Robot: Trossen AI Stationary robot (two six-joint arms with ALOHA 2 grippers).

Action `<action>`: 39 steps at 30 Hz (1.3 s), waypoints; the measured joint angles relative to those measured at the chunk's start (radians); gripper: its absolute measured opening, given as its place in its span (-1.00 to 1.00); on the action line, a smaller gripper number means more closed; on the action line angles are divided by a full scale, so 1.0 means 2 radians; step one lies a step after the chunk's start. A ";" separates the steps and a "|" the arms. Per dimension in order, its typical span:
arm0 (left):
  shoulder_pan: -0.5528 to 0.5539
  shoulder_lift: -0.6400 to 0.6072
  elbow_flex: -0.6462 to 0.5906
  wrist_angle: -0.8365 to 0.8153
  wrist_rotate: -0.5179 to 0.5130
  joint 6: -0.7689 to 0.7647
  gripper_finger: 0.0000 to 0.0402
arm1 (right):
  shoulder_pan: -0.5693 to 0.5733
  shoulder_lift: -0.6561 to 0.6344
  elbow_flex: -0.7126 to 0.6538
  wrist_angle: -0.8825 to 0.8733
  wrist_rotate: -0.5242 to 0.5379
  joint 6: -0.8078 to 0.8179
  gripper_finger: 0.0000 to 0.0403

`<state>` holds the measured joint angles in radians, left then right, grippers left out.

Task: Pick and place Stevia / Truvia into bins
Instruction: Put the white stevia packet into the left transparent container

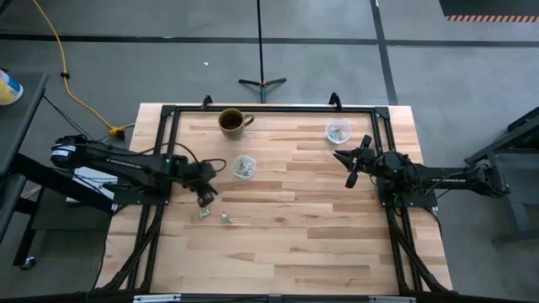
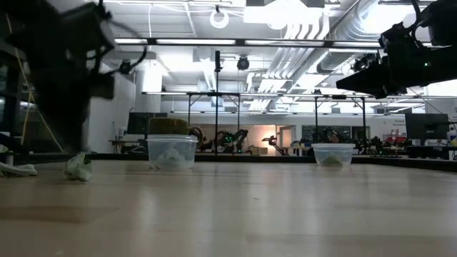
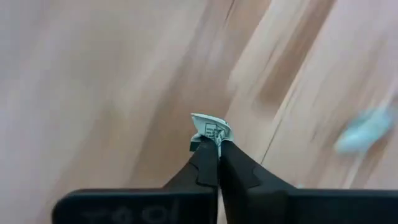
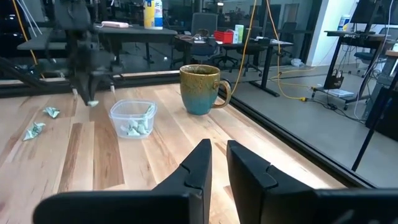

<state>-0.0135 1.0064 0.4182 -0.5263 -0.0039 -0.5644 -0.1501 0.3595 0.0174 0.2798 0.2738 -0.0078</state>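
My left gripper (image 3: 217, 144) hangs above the table's left-middle (image 1: 205, 197) and is shut on a small green-and-white Stevia packet (image 3: 210, 127). Two more packets (image 1: 205, 215) (image 1: 226, 217) lie flat on the wood just near-side of it; they also show in the right wrist view (image 4: 51, 112) (image 4: 34, 130). One clear cup (image 1: 244, 167) with packets inside stands to the right of the left gripper. A second cup (image 1: 338, 131), also holding packets, stands near the far right corner. My right gripper (image 4: 217, 152) waits above the table's right side (image 1: 352, 165), open by a narrow gap and touching nothing. My left gripper pinches the crumpled packet by one edge (image 3: 214, 138) between its two fingertips; the rest of the paper sticks out beyond them. The fingers point down at the table from above. The packet is lifted clear of the wood, as the right wrist view shows (image 4: 93, 102).
A brown mug (image 1: 233, 121) stands by the far edge, left of centre, behind the nearer cup (image 2: 171, 151). A black frame rail (image 1: 269, 108) runs round the tabletop. The near half of the table is bare wood.
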 joint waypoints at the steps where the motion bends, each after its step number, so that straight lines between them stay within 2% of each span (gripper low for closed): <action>1: 0.000 0.000 0.005 0.020 -0.012 0.017 -0.77 | 0.000 0.000 0.000 0.000 0.000 0.000 -0.78; 4: 0.000 0.000 0.021 0.088 -0.054 0.090 -0.71 | 0.000 0.000 0.000 -0.002 0.000 0.000 -0.77; 8: 0.000 0.000 0.043 0.169 -0.134 0.198 -0.84 | 0.000 0.000 0.000 -0.003 0.000 0.000 -0.77; 12: 0.001 0.000 0.048 0.206 -0.166 0.258 -0.88 | 0.000 0.000 0.000 -0.004 0.000 0.000 -0.79; 18: 0.001 0.010 0.048 0.226 -0.189 0.277 -0.84 | 0.000 0.000 0.000 -0.003 0.000 0.000 -0.79; 24: 0.001 0.079 0.049 0.292 -0.189 0.293 -0.86 | 0.000 0.000 0.000 -0.004 0.002 0.000 -0.79; 28: 0.001 0.114 0.048 0.298 -0.220 0.302 -0.86 | 0.000 0.000 0.000 -0.006 0.002 0.000 -0.82; 31: 0.001 0.124 0.048 0.300 -0.218 0.306 -0.75 | 0.000 0.000 0.000 -0.006 0.002 0.000 -0.83; 39: 0.001 0.128 0.048 0.320 -0.217 0.310 -0.28 | 0.000 0.000 0.000 -0.006 0.002 0.000 -0.80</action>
<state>-0.0124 1.2617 0.5144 0.1142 -0.4377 0.0563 -0.1504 0.3595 0.0174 0.2680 0.2783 -0.0078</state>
